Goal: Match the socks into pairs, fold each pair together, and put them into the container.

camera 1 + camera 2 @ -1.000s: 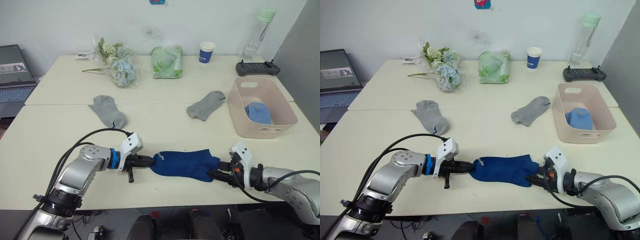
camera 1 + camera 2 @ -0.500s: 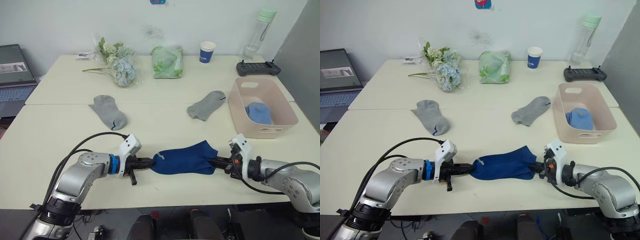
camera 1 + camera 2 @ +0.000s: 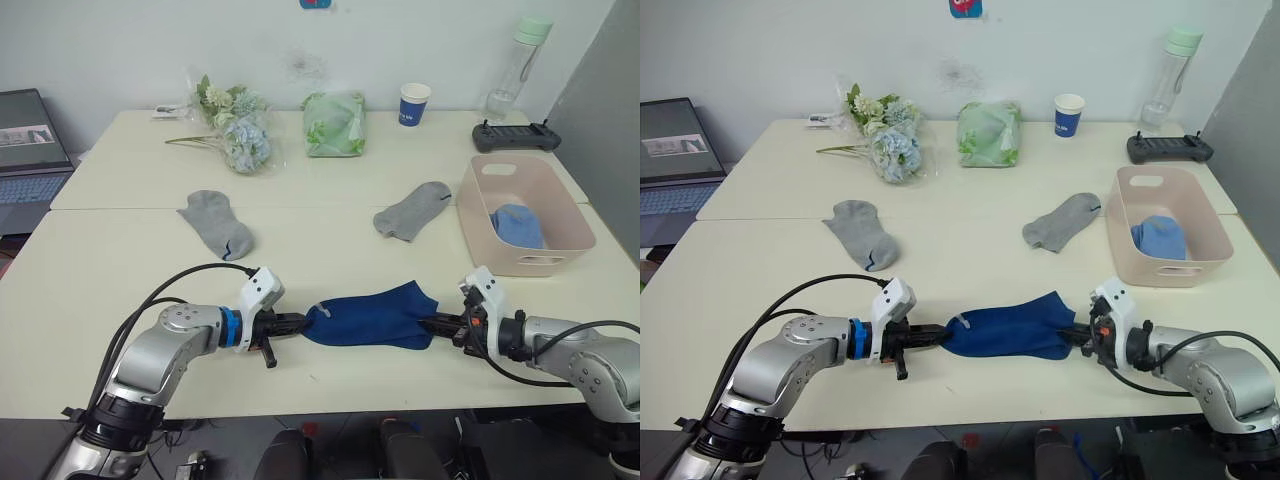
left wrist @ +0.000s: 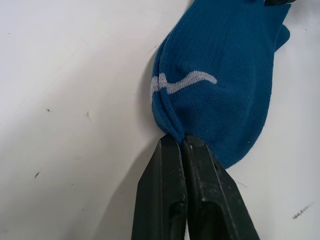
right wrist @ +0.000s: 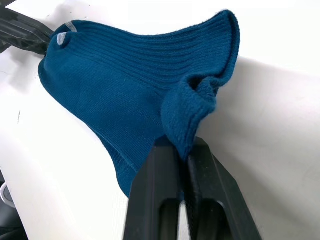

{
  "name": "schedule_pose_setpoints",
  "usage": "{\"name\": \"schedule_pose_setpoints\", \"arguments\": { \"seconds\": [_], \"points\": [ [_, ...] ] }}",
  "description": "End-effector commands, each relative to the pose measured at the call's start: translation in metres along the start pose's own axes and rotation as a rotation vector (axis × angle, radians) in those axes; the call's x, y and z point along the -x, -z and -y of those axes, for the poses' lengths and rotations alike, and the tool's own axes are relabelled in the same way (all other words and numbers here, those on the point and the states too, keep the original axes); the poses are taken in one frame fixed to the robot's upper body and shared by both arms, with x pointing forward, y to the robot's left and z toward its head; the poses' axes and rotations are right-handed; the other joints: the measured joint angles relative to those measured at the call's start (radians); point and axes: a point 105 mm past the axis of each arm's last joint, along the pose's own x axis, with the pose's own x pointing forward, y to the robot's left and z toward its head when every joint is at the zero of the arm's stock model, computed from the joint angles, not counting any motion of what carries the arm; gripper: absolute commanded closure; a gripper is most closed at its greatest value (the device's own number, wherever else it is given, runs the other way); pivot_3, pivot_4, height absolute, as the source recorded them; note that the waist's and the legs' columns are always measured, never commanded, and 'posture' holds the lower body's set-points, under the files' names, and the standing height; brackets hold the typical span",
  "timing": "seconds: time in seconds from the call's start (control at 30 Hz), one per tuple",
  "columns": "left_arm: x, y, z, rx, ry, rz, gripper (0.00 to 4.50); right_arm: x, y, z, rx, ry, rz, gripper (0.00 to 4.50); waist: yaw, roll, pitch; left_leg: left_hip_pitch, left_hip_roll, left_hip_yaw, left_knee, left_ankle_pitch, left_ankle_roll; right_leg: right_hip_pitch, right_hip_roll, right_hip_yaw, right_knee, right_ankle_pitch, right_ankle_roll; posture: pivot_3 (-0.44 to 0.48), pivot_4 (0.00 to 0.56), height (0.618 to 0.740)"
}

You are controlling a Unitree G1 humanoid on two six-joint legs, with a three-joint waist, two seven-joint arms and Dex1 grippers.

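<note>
Left wrist view: your left claw [image 4: 184, 142] pinches the navy pair's [image 3: 370, 322] toe, right claw [image 5: 184, 150] its cuff, low over the near desk [image 3: 120, 260] edge. Folding step. Next, I judge: bring cuff over toe, then tub [image 3: 560, 255]; grey socks [image 3: 215, 222] wait.

Left end effector [image 4: 181, 142] pinches toe edge of navy sock [image 4: 220, 80], which lies on white worktop [image 4: 70, 100].
</note>
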Motion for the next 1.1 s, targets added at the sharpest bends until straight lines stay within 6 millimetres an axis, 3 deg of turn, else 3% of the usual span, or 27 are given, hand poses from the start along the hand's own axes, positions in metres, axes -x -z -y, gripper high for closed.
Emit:
{"name": "schedule_pose_setpoints", "arguments": {
  "seconds": [0.03, 0.1, 0.43, 0.53, 0.67, 0.9, 1.1],
  "points": [
    [-0.001, -0.004, 0.000, -0.031, -0.004, 0.001, 4.50, 0.005, -0.008, -0.002, 0.060, 0.027, 0.030, 3.08, 0.000, 0.000, 0.000, 0.000, 0.000, 0.000, 0.000, 0.000, 0.000, 0.000, 0.000, 0.000, 0.000, 0.000, 0.000, 0.000, 0.150, 0.740],
    [-0.001, -0.004, 0.000, -0.033, -0.003, 0.000, 4.50, 0.007, -0.010, 0.000, 0.073, 0.040, 0.032, 2.41, 0.000, 0.000, 0.000, 0.000, 0.000, 0.000, 0.000, 0.000, 0.000, 0.000, 0.000, 0.000, 0.000, 0.000, 0.000, 0.000, 0.150, 0.740],
    [-0.001, -0.005, -0.002, -0.039, -0.004, -0.003, 4.50, 0.018, -0.027, 0.012, 0.062, 0.089, 0.090, 2.41, 0.000, 0.000, 0.000, 0.000, 0.000, 0.001, 0.000, 0.000, 0.000, 0.000, 0.000, 0.000, 0.000, 0.000, 0.000, 0.000, 0.150, 0.740],
    [-0.001, -0.005, -0.003, -0.038, -0.006, -0.002, 4.50, 0.017, -0.029, 0.011, 0.045, 0.078, 0.103, 3.03, 0.001, 0.000, 0.000, 0.000, 0.000, 0.000, 0.000, 0.000, 0.000, 0.000, 0.000, 0.000, 0.000, 0.000, 0.000, 0.000, 0.150, 0.740],
    [-0.001, -0.004, -0.002, -0.036, -0.007, -0.003, 4.50, 0.017, -0.026, 0.009, 0.029, 0.067, 0.086, 4.43, 0.000, 0.000, 0.000, 0.000, 0.000, 0.000, 0.000, 0.000, 0.000, 0.000, 0.000, 0.000, 0.000, 0.000, 0.000, 0.000, 0.150, 0.740],
    [-0.001, -0.005, -0.001, -0.032, -0.005, -0.001, 4.50, 0.020, -0.024, 0.007, -0.005, 0.064, 0.095, 4.47, 0.000, 0.000, 0.000, 0.000, 0.000, 0.000, 0.000, 0.000, 0.000, 0.000, 0.000, 0.000, 0.000, 0.000, 0.000, 0.000, 0.150, 0.740],
    [-0.001, -0.003, -0.003, -0.027, -0.004, -0.003, 4.50, 0.029, -0.034, -0.016, -0.283, -0.102, 0.210, 4.47, 0.000, 0.000, 0.000, 0.000, 0.000, -0.001, 0.000, 0.000, 0.000, 0.000, 0.000, 0.001, 0.000, 0.000, 0.000, 0.000, 0.150, 0.740]
  ]
}}
